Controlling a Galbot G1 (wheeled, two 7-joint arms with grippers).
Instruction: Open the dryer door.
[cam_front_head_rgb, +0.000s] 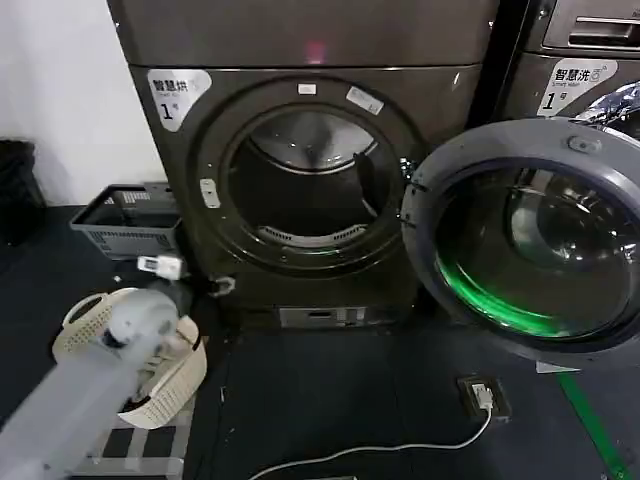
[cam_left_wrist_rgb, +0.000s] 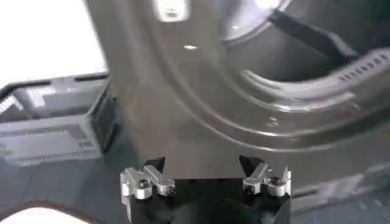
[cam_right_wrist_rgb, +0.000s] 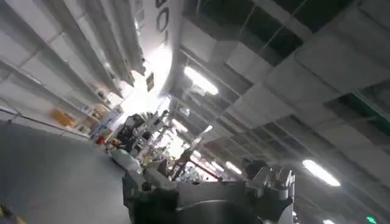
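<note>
Head view: dryer (cam_front_head_rgb: 300, 150) is sitting straight ahead, its door (cam_front_head_rgb: 530, 235) already swung wide open to the right, hanging off the hinge side, glass showing a green reflection. Drum opening (cam_front_head_rgb: 305, 185) is fully exposed. Left arm is reaching in from the lower left, its gripper (cam_front_head_rgb: 215, 287) sitting low near the dryer's bottom-left front, apart from the door. White laundry basket (cam_front_head_rgb: 165, 385) is lying under that arm on the dark floor; grey crate (cam_front_head_rgb: 130, 220) is standing by the wall to the left. A white cable (cam_front_head_rgb: 400, 448) is running across the floor to a floor socket (cam_front_head_rgb: 483, 397).

Left wrist view: left gripper (cam_left_wrist_rgb: 204, 176) is facing the dryer's front panel (cam_left_wrist_rgb: 158, 115) below the drum rim, fingers (cam_left_wrist_rgb: 146, 181) spread apart, nothing between them. Grey crate (cam_left_wrist_rgb: 49, 131) is showing beside the machine here too.

Right wrist view: right gripper (cam_right_wrist_rgb: 207, 189) is pointing up at ceiling lights (cam_right_wrist_rgb: 200, 80), well away from the dryer; cannot tell how its fingers are standing.
</note>
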